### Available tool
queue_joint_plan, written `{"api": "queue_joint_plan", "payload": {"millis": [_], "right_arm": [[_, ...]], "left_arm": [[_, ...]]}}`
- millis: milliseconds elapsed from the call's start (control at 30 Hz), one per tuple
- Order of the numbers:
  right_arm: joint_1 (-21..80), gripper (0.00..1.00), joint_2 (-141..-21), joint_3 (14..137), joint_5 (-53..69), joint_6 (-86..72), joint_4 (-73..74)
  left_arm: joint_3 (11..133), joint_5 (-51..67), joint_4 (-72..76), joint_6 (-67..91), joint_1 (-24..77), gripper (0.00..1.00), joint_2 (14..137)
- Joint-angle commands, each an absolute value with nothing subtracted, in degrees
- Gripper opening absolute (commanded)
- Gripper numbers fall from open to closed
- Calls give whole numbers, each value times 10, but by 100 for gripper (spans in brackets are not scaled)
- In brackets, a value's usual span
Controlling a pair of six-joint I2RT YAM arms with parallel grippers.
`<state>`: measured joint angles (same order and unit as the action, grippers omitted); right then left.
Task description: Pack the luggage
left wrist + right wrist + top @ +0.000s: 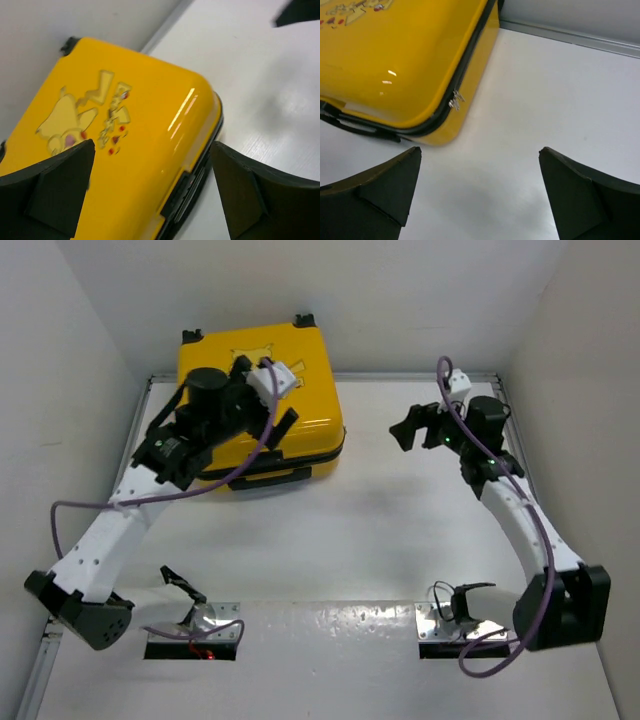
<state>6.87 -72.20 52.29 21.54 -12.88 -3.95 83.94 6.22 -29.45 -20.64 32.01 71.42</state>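
Left gripper (152,149) gaped wide, empty, above the shut luggage (150,110); right gripper (480,151) spread empty too, just beside it. Packing looked finished; next probably called for backing both clear.

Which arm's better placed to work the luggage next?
Probably left: the left fingers hang over the luggage, near its handle edge; the right fingers sit off to its side over the table.
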Motion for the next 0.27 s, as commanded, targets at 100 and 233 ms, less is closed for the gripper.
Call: {"api": "queue_joint_plan", "payload": {"millis": [100,233], "right_arm": [[-19,100,-613,534,255,-76,182],[-51,100,-580,524,268,-75,227]], "left_arm": [[735,78,-337,-58,240,100,642],[689,110,-318,-10,174,100,621]]}}
